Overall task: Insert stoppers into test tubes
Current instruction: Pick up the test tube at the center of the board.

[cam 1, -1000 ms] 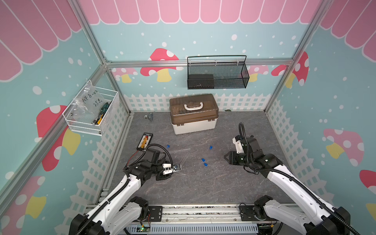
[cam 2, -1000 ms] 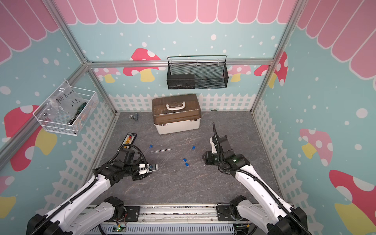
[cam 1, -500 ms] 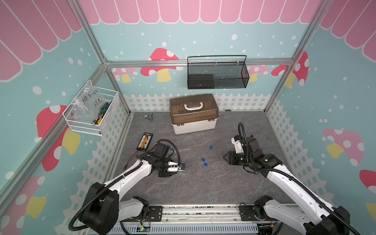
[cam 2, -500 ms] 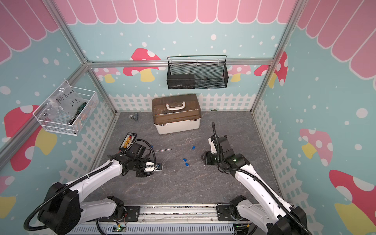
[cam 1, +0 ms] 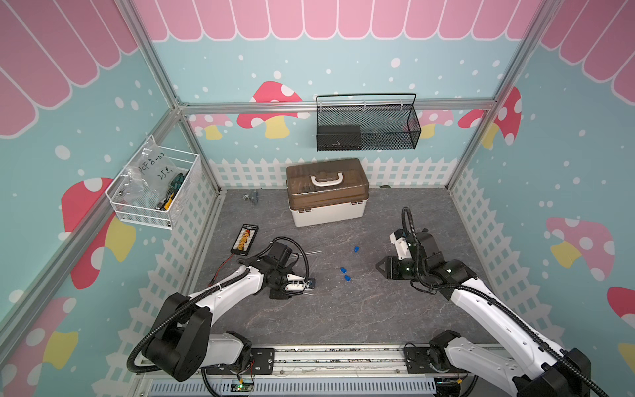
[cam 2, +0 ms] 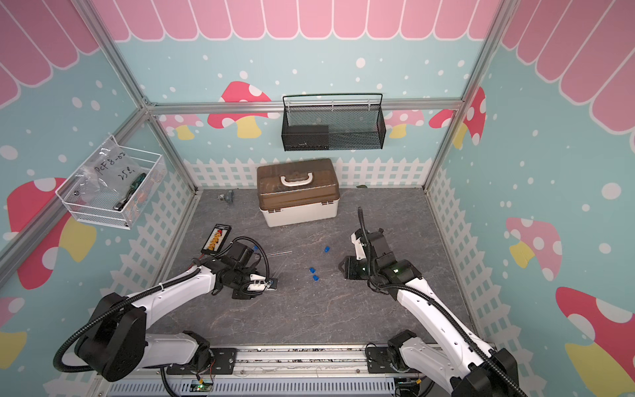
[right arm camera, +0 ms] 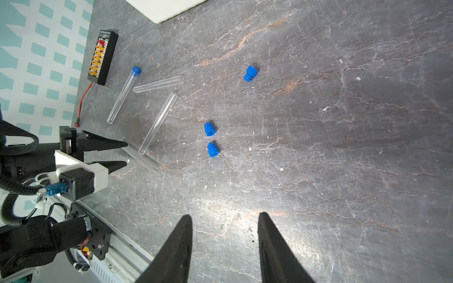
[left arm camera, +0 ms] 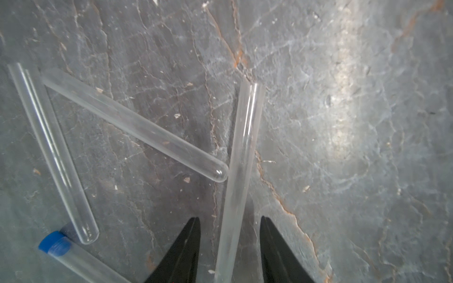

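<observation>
The left gripper [left arm camera: 229, 217] is straddling one test tube [left arm camera: 241, 159] on the table [left arm camera: 343, 122], jaws spread, not gripping; the right gripper [right arm camera: 224, 214] is hanging spread, empty. Three more tubes [left arm camera: 132, 122] are lying alongside, one carrying a blue stopper [left arm camera: 52, 241], and three loose stoppers [right arm camera: 209, 129] are lying between the two grippers.

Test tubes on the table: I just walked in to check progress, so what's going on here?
The left gripper straddles an uncapped test tube lying on the table, jaws open and not pinching it. One capped tube already wears a blue stopper; three loose stoppers remain. The right gripper hovers open and empty.
</observation>
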Robot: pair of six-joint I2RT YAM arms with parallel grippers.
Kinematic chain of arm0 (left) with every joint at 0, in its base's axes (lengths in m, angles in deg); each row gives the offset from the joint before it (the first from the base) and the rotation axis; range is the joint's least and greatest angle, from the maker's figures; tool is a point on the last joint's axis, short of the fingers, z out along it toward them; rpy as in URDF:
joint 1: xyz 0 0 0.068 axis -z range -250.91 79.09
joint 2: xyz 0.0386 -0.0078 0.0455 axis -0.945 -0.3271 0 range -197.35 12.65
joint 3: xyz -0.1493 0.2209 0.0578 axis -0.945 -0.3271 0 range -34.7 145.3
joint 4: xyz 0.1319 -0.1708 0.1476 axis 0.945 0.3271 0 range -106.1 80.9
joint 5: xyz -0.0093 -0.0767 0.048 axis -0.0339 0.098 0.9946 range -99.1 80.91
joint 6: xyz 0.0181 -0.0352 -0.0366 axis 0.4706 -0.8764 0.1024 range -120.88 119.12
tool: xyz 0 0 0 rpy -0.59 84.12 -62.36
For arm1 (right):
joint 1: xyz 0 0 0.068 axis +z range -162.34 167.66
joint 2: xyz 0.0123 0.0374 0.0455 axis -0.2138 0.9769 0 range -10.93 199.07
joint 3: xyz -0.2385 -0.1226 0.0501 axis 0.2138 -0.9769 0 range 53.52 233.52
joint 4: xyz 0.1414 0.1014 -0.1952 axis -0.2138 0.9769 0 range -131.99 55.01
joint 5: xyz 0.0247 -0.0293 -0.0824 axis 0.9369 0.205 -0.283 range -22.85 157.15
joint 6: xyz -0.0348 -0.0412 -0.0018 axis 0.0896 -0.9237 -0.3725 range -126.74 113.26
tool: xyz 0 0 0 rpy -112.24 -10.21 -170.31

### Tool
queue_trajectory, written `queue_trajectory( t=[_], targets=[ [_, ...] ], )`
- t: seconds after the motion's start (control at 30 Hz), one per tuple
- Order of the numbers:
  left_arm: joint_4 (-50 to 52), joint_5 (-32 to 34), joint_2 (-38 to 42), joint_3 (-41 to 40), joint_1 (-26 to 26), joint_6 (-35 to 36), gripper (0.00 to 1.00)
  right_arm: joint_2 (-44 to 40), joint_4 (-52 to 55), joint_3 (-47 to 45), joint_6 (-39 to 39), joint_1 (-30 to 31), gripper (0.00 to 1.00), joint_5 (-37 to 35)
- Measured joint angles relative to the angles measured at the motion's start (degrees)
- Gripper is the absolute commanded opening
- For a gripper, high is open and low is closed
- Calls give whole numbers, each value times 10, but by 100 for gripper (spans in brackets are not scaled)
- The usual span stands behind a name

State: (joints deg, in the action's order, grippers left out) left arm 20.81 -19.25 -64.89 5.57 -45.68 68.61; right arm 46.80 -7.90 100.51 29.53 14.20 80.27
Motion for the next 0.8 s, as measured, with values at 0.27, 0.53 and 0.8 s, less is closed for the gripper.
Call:
queue_trajectory(
  t=[0.27, 0.53, 0.8],
  targets=[
    [2, 5, -28, 2, 2, 0, 42, 0, 0, 0, -1, 0, 43, 0],
    [10, 14, -58, 20, 4, 2, 35, 0, 0, 0, -3, 0, 43, 0],
    [31, 22, -73, 30, 14, 4, 33, 0, 2, 0, -5, 0, 43, -2]
  ],
)
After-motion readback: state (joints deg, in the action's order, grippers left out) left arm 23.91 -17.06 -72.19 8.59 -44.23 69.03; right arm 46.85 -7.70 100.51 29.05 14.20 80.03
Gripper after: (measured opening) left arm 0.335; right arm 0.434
